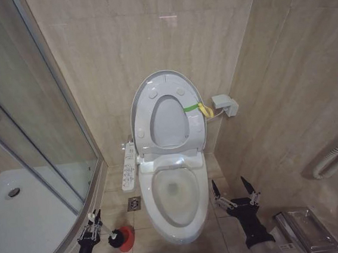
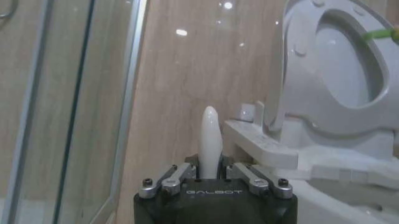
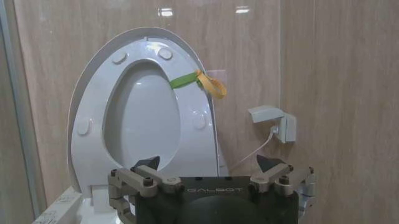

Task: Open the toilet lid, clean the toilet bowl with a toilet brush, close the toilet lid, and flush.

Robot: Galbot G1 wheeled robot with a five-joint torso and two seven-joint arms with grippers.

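The toilet lid (image 1: 169, 117) stands upright against the back wall together with the ring seat (image 1: 192, 130), a yellow-green strap (image 1: 196, 108) at its edge. Below them the white toilet bowl (image 1: 174, 192) lies uncovered. My left gripper (image 1: 94, 220) is low at the bowl's left, shut on the toilet brush's white handle (image 2: 210, 140). The black brush head (image 1: 114, 238) sits at the rim of the red holder (image 1: 128, 239) on the floor. My right gripper (image 1: 234, 189) hangs open and empty beside the bowl's right, facing the raised lid (image 3: 140, 121).
A curved glass shower enclosure (image 1: 45, 144) walls off the left. A floor drain (image 1: 133, 203) and the seat's control panel (image 1: 128, 166) lie between shower and toilet. A wall box with a cable (image 1: 224, 104) sits right of the lid. A metal toilet-paper holder hangs on the wall at the lower right.
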